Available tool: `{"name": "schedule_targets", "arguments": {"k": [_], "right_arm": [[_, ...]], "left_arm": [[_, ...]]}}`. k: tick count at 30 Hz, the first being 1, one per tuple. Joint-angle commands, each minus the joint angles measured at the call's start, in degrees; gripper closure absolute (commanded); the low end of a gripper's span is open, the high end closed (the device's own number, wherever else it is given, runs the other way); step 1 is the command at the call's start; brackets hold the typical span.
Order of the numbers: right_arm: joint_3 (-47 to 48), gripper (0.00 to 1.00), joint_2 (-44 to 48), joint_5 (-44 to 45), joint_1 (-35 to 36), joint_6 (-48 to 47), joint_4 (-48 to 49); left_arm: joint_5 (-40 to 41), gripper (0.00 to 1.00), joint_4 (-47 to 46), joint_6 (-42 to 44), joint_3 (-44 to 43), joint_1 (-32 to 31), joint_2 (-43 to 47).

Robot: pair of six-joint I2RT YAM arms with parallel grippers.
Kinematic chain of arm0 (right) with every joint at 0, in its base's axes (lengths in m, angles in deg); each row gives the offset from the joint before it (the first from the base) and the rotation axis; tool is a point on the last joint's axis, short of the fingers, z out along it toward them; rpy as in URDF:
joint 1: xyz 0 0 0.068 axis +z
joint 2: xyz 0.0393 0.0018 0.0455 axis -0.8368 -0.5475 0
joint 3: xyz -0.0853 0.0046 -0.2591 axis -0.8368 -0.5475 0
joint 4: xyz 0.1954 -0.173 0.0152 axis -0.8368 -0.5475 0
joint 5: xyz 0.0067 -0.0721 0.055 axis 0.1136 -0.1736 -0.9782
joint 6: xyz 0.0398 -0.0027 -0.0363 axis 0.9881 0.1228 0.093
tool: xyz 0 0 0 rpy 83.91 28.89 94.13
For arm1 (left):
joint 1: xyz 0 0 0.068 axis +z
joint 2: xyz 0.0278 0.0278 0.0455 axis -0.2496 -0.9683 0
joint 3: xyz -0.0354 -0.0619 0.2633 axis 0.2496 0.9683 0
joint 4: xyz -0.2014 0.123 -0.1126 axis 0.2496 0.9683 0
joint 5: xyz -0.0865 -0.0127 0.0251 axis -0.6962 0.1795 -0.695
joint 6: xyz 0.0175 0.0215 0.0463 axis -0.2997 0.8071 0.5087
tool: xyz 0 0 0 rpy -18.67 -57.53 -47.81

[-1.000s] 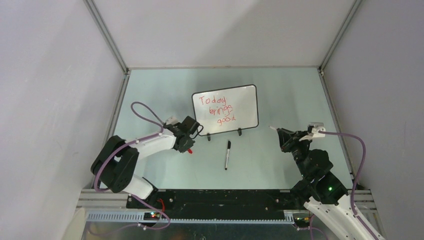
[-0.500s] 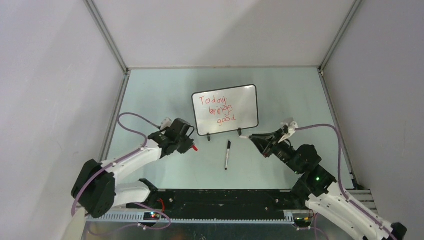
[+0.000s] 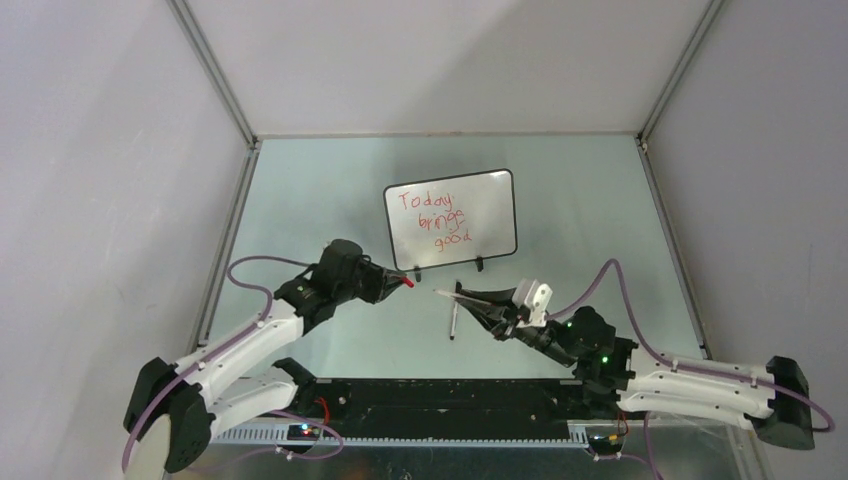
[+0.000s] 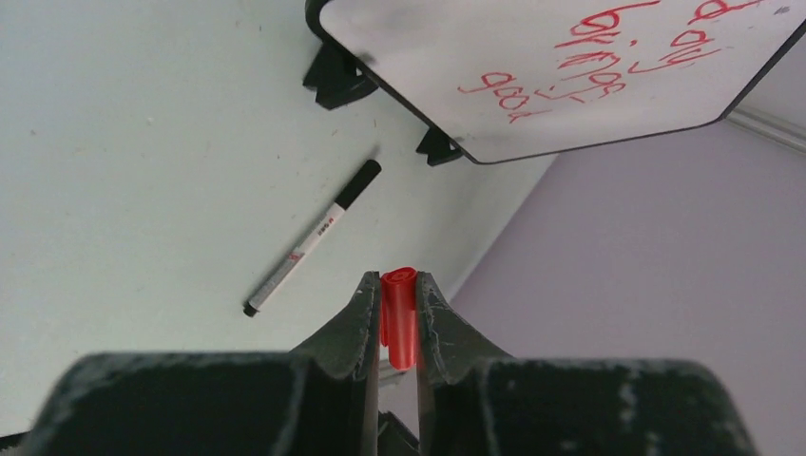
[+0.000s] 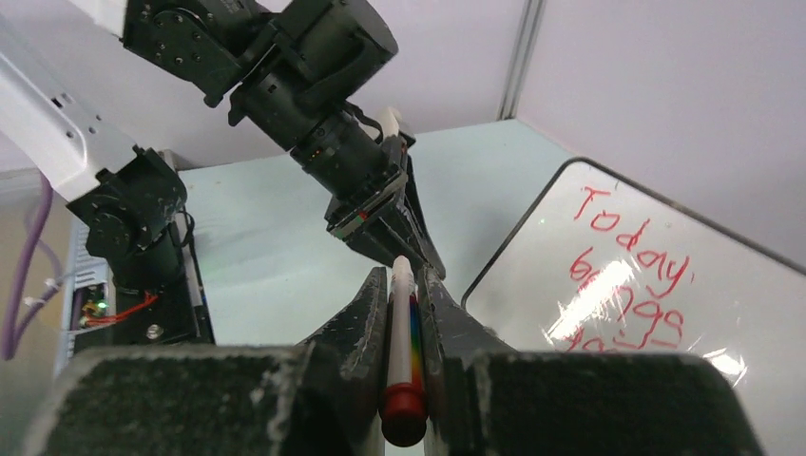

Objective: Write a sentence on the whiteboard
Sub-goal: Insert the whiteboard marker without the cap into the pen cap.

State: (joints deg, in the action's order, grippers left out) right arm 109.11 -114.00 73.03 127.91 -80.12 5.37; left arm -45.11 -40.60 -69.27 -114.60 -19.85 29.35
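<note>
Now R gripper (image 3: 472, 299) is clamped on the marker (image 3: 448, 294), long axis aimed 9 o'clock at the red cap (image 3: 406, 283) pinched in L gripper (image 3: 395, 283); whiteboard (image 3: 490, 200) stands at 12 o'clock, L nearer.

A black-capped marker (image 3: 455, 310) with a pale barrel lies flat on the pale green surface (image 3: 330, 190), between the two tools and ahead and to the left of the left tool (image 4: 399, 283) in that tool's own view. A red cap (image 4: 399, 323) sits pinched in the left tool. A white pen (image 5: 402, 332) with a red butt end is clamped in the right tool (image 5: 404, 280), pointing forward from it. Grey-lilac walls (image 3: 100, 150) with metal corner rails (image 3: 215, 75) close in behind both tools.
</note>
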Motion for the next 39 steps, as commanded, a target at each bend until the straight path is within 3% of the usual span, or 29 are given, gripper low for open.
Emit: {"name": "schedule_targets", "arguments": {"k": [1, 7, 13, 39], "right_arm": [[0.5, 1.00, -5.1, 4.7, 4.8, -12.3, 11.6], [0.1, 1.00, -10.8, 8.8, 8.7, -19.7, 16.5], [-1.6, 1.00, -12.6, 12.1, 10.4, -22.7, 18.9], [-1.1, 1.00, -21.9, 13.8, 10.6, -23.6, 20.7]], "left_arm": [[-8.0, 1.00, -6.0, -5.2, 1.4, 1.1, 0.3], [-12.8, 1.00, -8.1, -7.0, 1.8, 1.1, -1.1], [-12.5, 1.00, -9.2, -12.2, 4.4, 1.1, 0.5], [-10.5, 1.00, -6.8, -13.5, 6.0, 1.1, 4.9]]}}
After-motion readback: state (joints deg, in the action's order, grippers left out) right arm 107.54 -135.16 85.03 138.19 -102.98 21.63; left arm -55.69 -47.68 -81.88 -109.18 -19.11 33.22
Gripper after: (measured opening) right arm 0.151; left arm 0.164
